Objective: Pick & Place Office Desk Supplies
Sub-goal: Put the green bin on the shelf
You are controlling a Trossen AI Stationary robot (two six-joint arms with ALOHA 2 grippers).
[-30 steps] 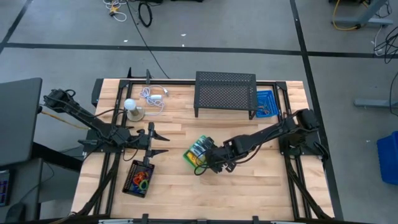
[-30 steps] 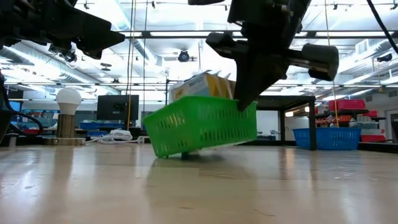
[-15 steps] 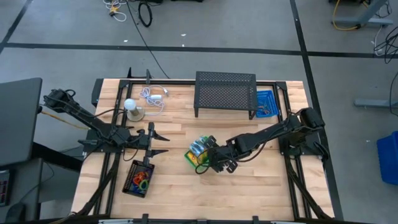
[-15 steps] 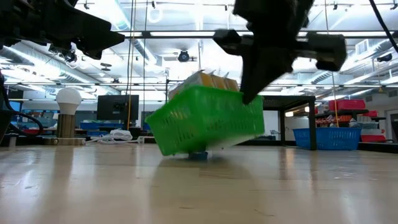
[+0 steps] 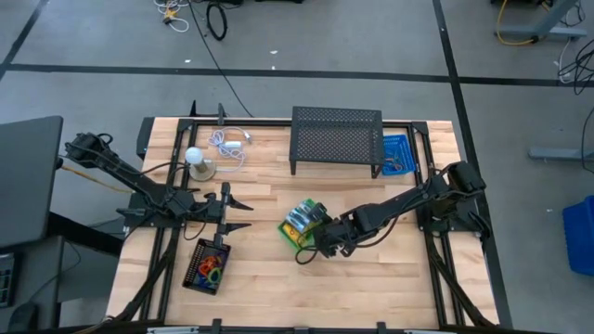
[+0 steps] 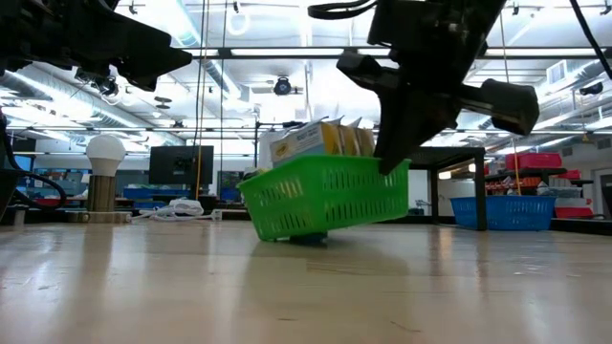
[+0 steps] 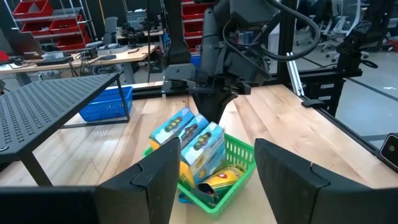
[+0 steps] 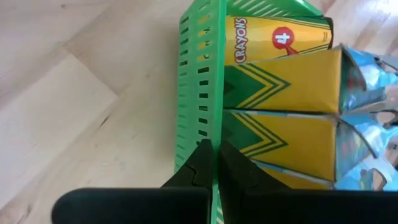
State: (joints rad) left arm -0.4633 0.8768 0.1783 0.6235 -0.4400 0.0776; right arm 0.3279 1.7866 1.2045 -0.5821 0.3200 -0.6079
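Note:
A green basket point(image 5: 302, 225) near the table's middle holds several yellow crayon boxes point(image 8: 280, 93) standing on edge, with blue-topped boxes point(image 7: 196, 140) beside them. My right gripper point(image 5: 320, 241) is shut on the basket's wall. The basket is tilted point(image 6: 325, 196), its end by the gripper raised. Coloured loops point(image 5: 210, 270) lie in a black tray point(image 5: 197, 252) at the near left. My left gripper point(image 5: 243, 211) hovers open, level, left of the basket, touching nothing. My right gripper pinches the basket's long side wall at its rim point(image 8: 214, 134), one finger point(image 8: 196, 168) outside and the other inside against the crayon boxes. The fingers slant down from the table's right. The held end is raised; I cannot tell whether the low end point(image 6: 287, 235) touches the table.
A black mesh stand point(image 5: 336, 139) is at the far middle, with a blue basket point(image 5: 394, 153) to its right. A lamp with a white ball point(image 5: 194, 158) and a white coiled cable point(image 5: 228, 144) are at the far left. Bare wood lies near the front edge.
My right gripper, still shut on the basket's wall, has carried the basket a little toward the table's right. The basket tipped more steeply midway and has come back to a flatter tilt.

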